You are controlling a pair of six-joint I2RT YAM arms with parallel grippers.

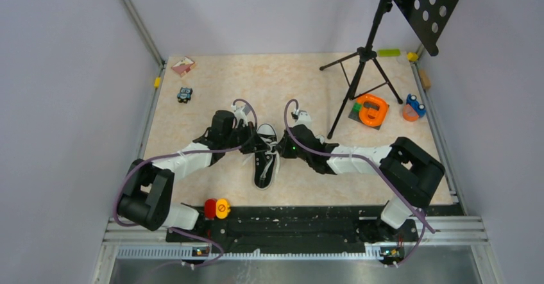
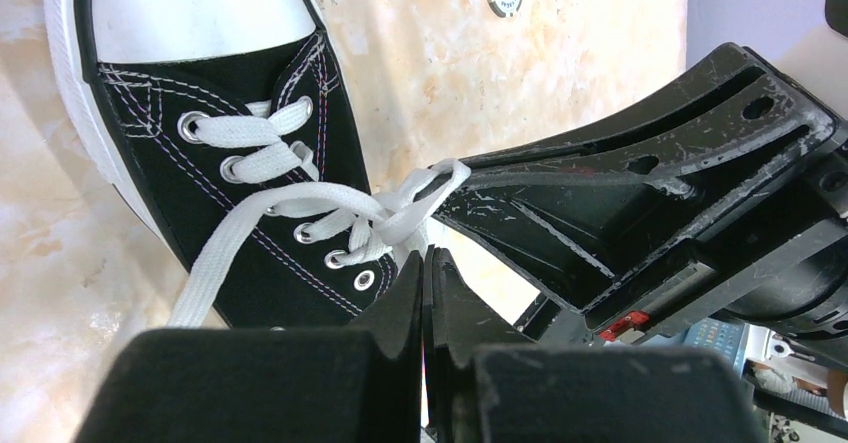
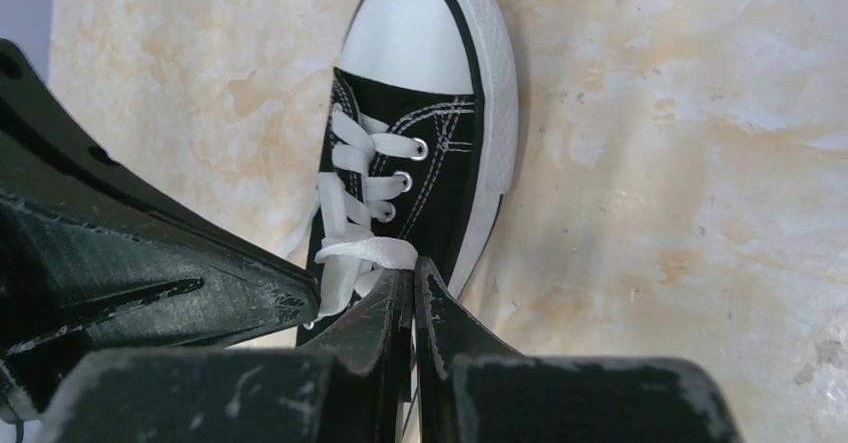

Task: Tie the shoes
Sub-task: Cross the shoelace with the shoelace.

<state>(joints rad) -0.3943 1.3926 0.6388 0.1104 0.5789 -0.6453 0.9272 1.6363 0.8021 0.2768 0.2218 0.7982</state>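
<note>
Shoe is lying toe-away between the arms; right hand is pinching the laces mid-shoe, left hand is sitting pressed together just opposite.

Just ahead of the right gripper, the black low-top sneaker is matt woven canvas with pale contrast stitching and small shiny metal eyelets. Its flat white laces look like soft woven cloth. The white toe cap is smooth rubber with a dull sheen, and the white sole edge is finely ribbed. This gripper and the left gripper have matt black plastic fingers, scratched and scuffed pale. Beneath them, the beige marbled tabletop looks smooth and satin.
</note>
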